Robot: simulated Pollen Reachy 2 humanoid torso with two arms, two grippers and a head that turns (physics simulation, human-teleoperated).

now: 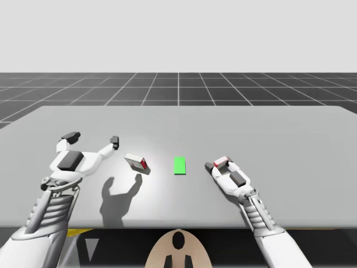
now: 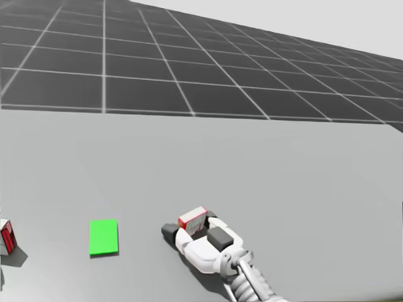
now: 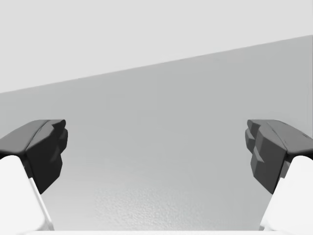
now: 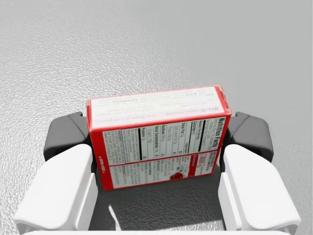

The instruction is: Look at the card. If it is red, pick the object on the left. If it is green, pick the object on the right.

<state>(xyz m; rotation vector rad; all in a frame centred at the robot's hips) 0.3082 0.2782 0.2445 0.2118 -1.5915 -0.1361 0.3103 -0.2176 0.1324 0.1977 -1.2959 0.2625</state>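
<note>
While the green card lies flat at the middle of the high view, my right gripper, just right of it, has both fingers pressed against the two short ends of the right box, a red-and-white carton low over the grey table. Left of the card sits the left box. Further left, my left gripper is spread wide, holding nothing.
</note>
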